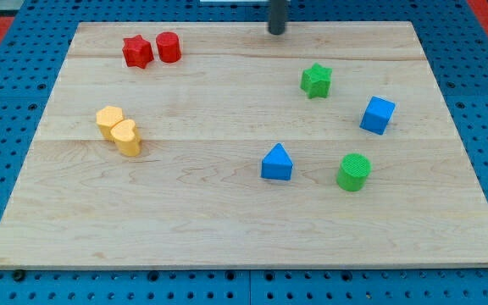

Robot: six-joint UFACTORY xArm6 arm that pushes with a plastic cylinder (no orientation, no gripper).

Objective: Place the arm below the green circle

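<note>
The green circle (pixel 354 172) is a short green cylinder standing at the view's lower right on the wooden board (pixel 185 220). My tip (pixel 276 32) is at the view's top edge of the board, right of centre. It is far above and to the left of the green circle and touches no block. The nearest block to my tip is the green star (pixel 316 80), below and to its right.
A blue cube (pixel 378 115) sits above and right of the green circle, a blue triangle (pixel 277 163) to its left. A red star (pixel 137 52) and red cylinder (pixel 169 47) stand at upper left. Two yellow blocks (pixel 119 130) lie at left.
</note>
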